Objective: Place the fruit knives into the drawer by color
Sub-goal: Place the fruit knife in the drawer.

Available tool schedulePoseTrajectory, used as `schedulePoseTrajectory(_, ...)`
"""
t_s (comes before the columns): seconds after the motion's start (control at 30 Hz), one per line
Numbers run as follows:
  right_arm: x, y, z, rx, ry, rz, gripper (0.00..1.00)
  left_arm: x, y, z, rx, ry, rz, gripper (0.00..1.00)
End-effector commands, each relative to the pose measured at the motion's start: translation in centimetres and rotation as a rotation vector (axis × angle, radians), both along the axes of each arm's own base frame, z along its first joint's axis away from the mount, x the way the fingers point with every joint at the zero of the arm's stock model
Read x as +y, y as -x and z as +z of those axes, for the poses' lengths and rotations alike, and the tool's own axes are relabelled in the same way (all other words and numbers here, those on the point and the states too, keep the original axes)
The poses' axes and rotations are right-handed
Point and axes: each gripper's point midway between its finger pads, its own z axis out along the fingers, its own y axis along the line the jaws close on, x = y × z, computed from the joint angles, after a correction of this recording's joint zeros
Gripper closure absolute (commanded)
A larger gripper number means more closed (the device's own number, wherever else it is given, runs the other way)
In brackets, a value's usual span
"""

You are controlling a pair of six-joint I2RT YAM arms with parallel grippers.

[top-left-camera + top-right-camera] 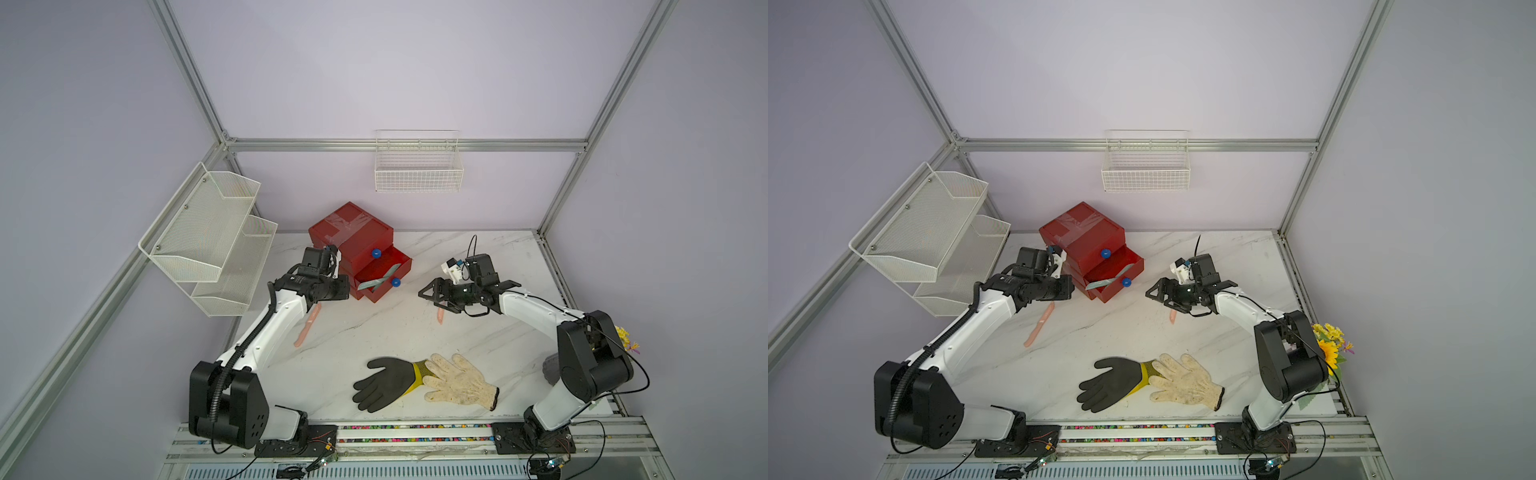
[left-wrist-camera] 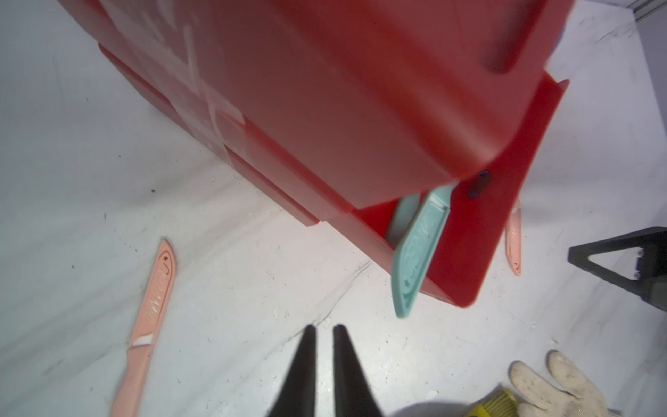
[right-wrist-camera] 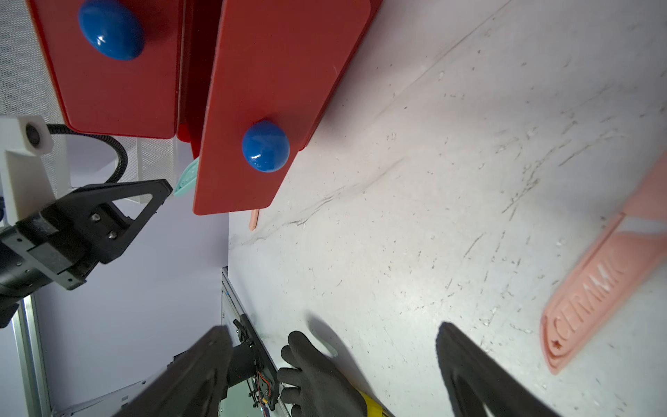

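- Two teal knives (image 1: 379, 280) lie crossed inside the pulled-out drawer (image 3: 274, 65), the one just under the shut top drawer (image 3: 119, 90) of the red cabinet (image 1: 351, 232). In the left wrist view one of them pokes its end out over the drawer's side wall.
- The red cabinet stands near the back left corner of the worktop (image 1: 374, 332), turned at an angle, with clear tape across its top.
- Both drawer fronts in the right wrist view carry a blue knob (image 3: 265, 146).
- Two pink knives rest flat on the worktop. The left pink knife (image 1: 307, 326) lies just in front of the cabinet towards the left edge, its upper end under the left arm. The right pink knife (image 3: 606, 274) lies right of the middle, partly hidden beneath the right arm's wrist in both top views.
- The left claw (image 2: 321, 326) shows only a narrow gap between its fingers and grips nothing. It hangs beside the open drawer, near the protruding teal end.
- The right claw (image 3: 332, 328) is spread wide and empty, low over the worktop and facing the drawer fronts.
- A black glove (image 1: 384, 382) and a white glove (image 1: 459, 380) lie near the middle of the front edge, the white one overlapping the black one's yellow cuff.
- Yellow flowers (image 1: 1329, 345) sit at the right edge.
- White wire baskets (image 1: 417, 166) hang on the walls.
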Motion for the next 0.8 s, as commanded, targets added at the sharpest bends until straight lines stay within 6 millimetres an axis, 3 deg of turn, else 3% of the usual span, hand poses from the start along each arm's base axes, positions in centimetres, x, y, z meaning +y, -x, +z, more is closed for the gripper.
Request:
schedulePoseTrajectory(0.0,0.1,0.2,0.2,-0.016,-0.015,0.013,0.08,-0.6,1.5,1.4,-0.037,0.089,0.008,0.44)
schedulePoseTrajectory(0.07,0.1,0.3,0.1,-0.010,-0.022,0.010,0.08,-1.8,2.4,1.6,-0.054,0.198,0.001,0.10)
schedulePoseTrajectory(0.1,0.1,0.2,0.1,-0.011,-0.024,0.008,0.08,-2.2,2.6,1.7,-0.068,0.242,0.003,0.00)
schedulePoseTrajectory(0.27,0.2,0.3,-0.1,-0.004,-0.033,0.007,0.08,-4.1,3.3,2.5,-0.178,0.480,-0.002,0.00)
schedulePoseTrajectory(0.5,0.1,0.6,0.0,-0.006,-0.033,0.009,0.08,-4.7,1.9,5.2,-0.368,0.675,0.008,0.00)
schedulePoseTrajectory(0.77,-0.2,0.9,0.4,-0.022,-0.021,0.009,0.08,-5.8,-0.1,4.0,-0.307,0.797,0.013,0.00)
